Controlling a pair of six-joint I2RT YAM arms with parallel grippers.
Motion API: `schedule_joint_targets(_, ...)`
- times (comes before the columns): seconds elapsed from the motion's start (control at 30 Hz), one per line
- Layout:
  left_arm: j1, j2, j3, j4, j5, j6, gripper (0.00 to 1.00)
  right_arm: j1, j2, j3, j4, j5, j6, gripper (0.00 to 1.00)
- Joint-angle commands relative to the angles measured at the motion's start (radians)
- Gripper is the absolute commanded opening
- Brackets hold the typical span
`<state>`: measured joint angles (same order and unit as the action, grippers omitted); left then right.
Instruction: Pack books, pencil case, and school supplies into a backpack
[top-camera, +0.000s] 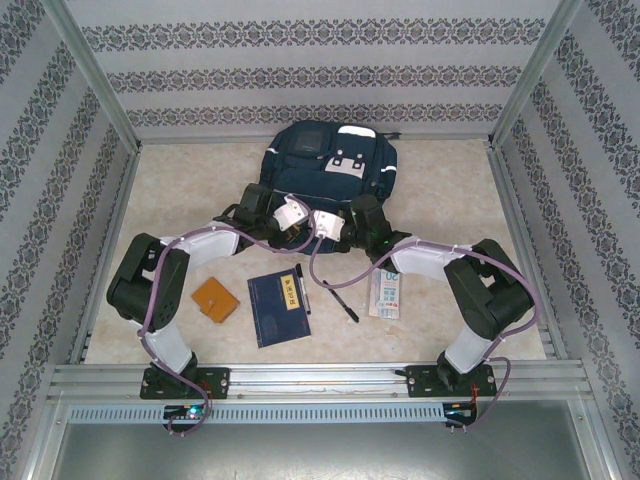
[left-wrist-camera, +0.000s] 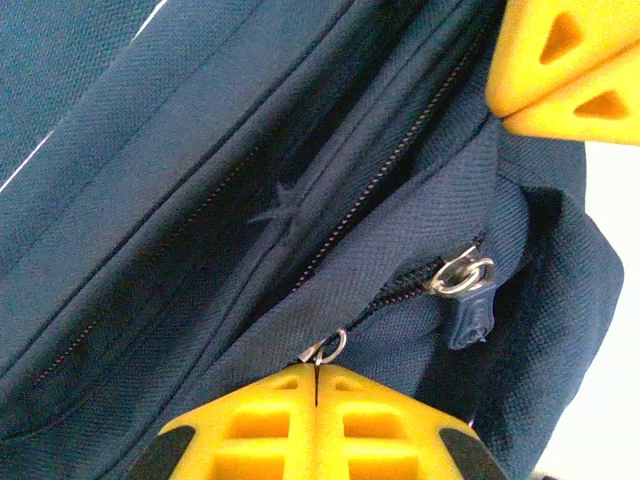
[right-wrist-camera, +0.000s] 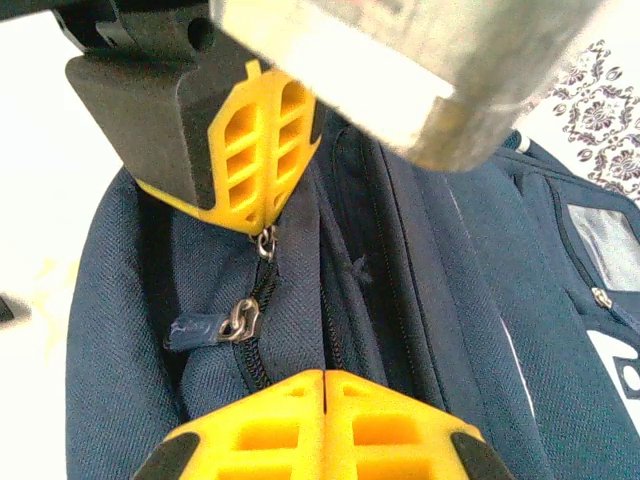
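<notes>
My left tool (left-wrist-camera: 316, 370) is closed, its two yellow fingers pressed together on a small metal zipper pull (left-wrist-camera: 326, 348), whose ring pokes out from between the tips. That pull sits on the zip at the near edge of the backpack (top-camera: 325, 160), which lies flat at the far middle of the worktop (top-camera: 450, 200). A second slider (left-wrist-camera: 460, 275) with a blue fabric tab sits just beside it on the same zip.

My right tool (right-wrist-camera: 325, 382) is closed too, fingers tip to tip against the navy fabric close by. Whether it pinches any cloth I cannot tell.

Nearer my bases lie the other things. The orange-brown booklet (top-camera: 215, 299) is on the left, with the navy book (top-camera: 280, 307) beside it and one black pen (top-camera: 299, 285) at the book's right edge. The other pen (top-camera: 340, 301) lies apart to the right, and the pencil case (top-camera: 388, 293) is beyond that.
</notes>
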<state>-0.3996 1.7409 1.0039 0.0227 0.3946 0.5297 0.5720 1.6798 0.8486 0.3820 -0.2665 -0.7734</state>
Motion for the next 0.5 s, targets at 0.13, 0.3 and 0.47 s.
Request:
schedule_joint_targets(0.13,0.033,-0.091,-0.114,0.161,0.099,0.009,0.00,-0.038,-0.081,-0.035,-0.044,-0.054,-0.102,0.00)
schedule_joint_targets(0.3,0.058,-0.116,-0.130,0.138,0.184,0.037,0.00,-0.045,-0.060,-0.002,-0.164,-0.036,-0.177,0.42)
schedule_joint_targets(0.47,0.058,-0.109,-0.129,0.136,0.226,0.059,0.00,-0.033,-0.005,0.051,-0.194,0.007,-0.187,0.58)
